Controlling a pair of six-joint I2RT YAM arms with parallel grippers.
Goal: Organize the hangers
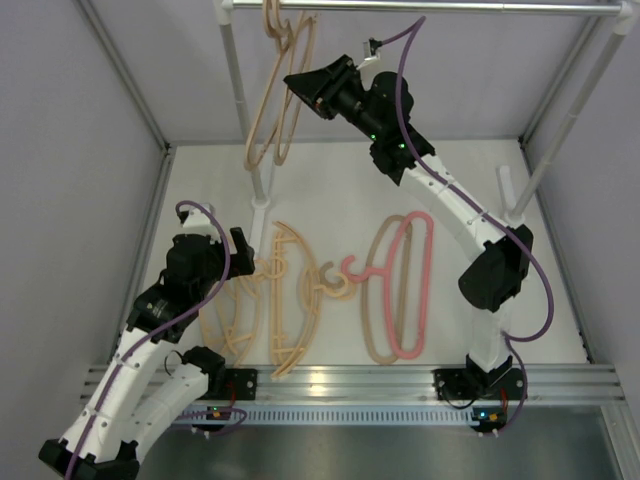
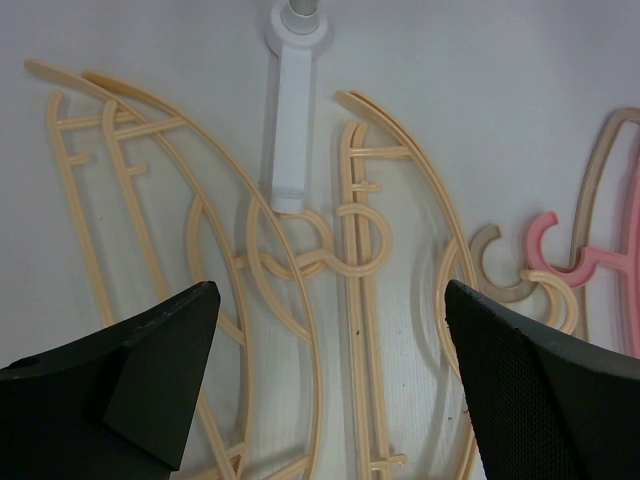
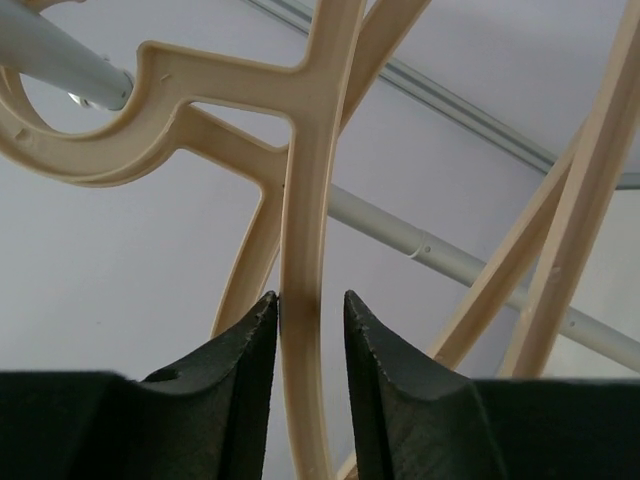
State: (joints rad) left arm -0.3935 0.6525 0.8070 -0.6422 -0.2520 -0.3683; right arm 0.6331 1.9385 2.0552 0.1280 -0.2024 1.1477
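Now your right tool [image 3: 310, 300] is opening around a beige hanger [image 3: 305, 200] that hangs by its hook on the rail [image 3: 60, 60]. Your left tool [image 2: 328, 295] hovers open over the peach hangers [image 2: 358, 320] lying on the counter [image 2: 500, 120], with a pink hanger [image 2: 630, 230] beside them.

a metal rail [image 1: 480, 7] spans the top, carried by white poles [image 1: 240, 100] whose feet stand on the white table [image 1: 330, 195].
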